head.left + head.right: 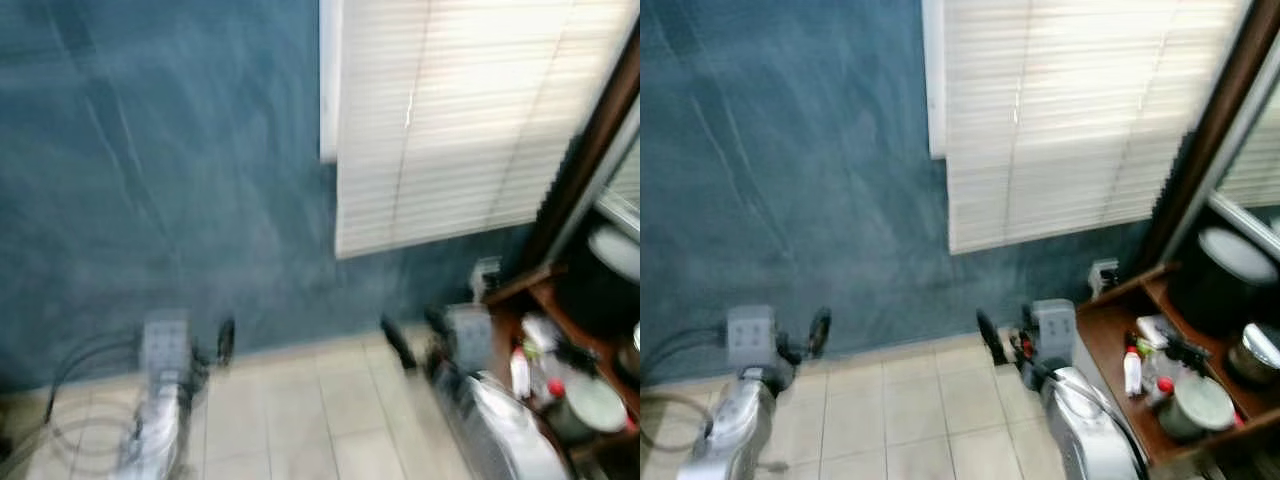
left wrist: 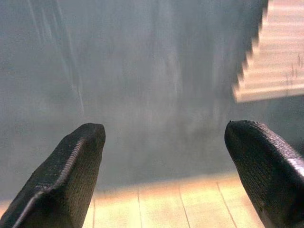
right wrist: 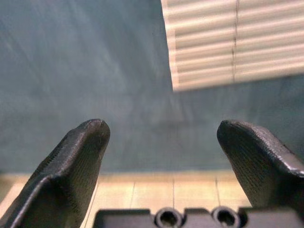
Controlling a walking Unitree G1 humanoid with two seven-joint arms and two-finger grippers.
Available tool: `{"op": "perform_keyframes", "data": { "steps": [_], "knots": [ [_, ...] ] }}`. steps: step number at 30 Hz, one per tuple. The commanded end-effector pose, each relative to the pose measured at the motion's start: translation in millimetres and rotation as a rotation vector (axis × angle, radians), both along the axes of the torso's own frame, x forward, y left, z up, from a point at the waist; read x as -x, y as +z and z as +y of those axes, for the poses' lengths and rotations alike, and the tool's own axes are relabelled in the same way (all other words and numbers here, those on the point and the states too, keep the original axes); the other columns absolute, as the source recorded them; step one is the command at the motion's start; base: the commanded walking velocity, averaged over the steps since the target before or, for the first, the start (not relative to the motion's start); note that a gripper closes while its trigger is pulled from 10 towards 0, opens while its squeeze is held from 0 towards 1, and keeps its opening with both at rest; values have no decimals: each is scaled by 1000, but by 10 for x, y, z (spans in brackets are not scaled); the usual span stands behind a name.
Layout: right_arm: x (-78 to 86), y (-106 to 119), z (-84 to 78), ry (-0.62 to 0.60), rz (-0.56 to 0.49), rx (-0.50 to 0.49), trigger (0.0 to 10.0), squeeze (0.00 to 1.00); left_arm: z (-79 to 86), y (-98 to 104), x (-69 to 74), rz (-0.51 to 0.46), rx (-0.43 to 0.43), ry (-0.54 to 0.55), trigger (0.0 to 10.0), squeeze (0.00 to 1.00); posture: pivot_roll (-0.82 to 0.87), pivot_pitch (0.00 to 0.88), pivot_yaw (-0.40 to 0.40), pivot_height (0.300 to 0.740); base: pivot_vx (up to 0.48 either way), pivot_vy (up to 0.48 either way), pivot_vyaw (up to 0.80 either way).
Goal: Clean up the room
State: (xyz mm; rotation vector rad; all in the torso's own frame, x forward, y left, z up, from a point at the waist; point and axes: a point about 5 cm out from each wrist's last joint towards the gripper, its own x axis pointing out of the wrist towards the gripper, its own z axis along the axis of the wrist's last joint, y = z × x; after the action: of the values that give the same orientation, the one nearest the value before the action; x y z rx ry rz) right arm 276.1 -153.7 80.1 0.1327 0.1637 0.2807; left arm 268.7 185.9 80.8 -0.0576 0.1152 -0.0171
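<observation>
Left pincer (image 2: 164, 156) spread (right pincer (image 3: 159, 156) too); labels unreadable.

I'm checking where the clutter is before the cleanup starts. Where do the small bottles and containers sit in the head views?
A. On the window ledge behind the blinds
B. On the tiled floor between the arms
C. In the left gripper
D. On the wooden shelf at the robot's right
D: the bottles and a round container sit on the wooden shelf beside the right arm, below the blinds.

Two silver arms with grey wrist blocks, looping cables, and black textured claw fingers (image 2: 71, 171).
</observation>
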Motion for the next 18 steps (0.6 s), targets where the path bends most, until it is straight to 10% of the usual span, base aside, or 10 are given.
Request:
{"op": "perform_keyframes", "data": {
  "steps": [1, 18],
  "knots": [
    [75, -175, -10, -45, 45, 7, 10000, 0, -64, -110, 27, 45, -24, -43, 10000, 0, -47, 0, 31, 740, 0, 0, 0],
    [-43, -230, -9, -56, 46, 38, 10000, 0, -87, -157, -84, 48, -76, 19, 10000, 0, -36, 0, 5, 740, 0, -141, 676]
  ]
}}
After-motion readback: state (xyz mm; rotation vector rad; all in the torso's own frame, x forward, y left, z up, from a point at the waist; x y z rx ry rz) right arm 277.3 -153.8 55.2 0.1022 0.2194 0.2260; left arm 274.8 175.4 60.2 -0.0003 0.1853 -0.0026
